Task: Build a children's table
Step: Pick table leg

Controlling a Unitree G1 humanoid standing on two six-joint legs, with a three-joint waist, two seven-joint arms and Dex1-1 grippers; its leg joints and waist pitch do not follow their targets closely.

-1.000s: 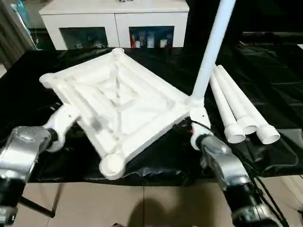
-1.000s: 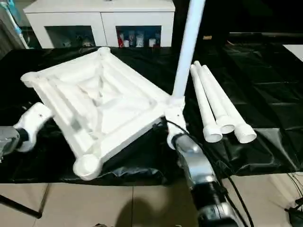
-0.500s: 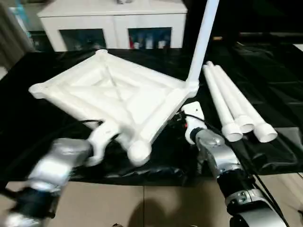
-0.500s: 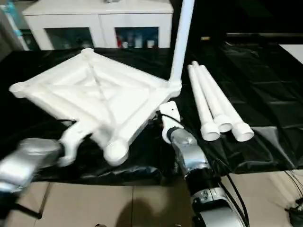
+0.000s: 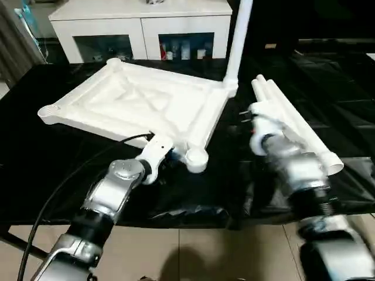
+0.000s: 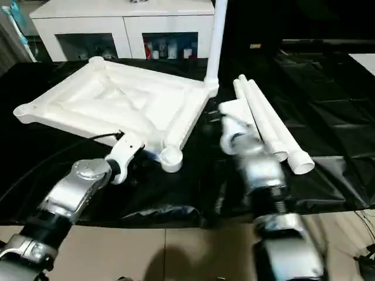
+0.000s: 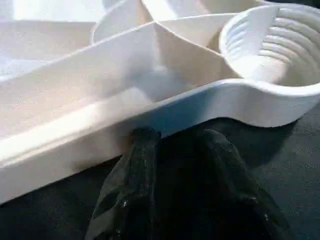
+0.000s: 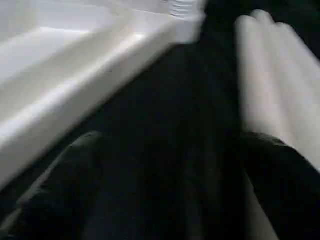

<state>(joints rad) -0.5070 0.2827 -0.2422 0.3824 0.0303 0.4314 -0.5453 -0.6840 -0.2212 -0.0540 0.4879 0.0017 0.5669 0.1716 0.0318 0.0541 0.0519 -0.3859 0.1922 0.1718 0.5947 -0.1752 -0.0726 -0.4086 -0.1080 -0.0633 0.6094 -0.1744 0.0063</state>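
Tabletop (image 5: 140,102), tilted a second ago, now lies flat on our counter (image 5: 35,158) — left end effector (image 7: 172,145) nearly closed at its rim, right end effector (image 8: 165,150) open, empty — three legs (image 5: 293,126) remain.

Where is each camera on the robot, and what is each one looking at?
Left eye view: on the head, looking down at the table top, one standing leg, loose legs; both silver forearms show.
Right eye view: same head, same scene from slightly aside.
Left wrist view: on the left wrist, facing the top's edge and an empty corner socket; two black fingers show.
Right wrist view: on the right wrist, facing black cloth between top and loose legs.
All four share the table top.
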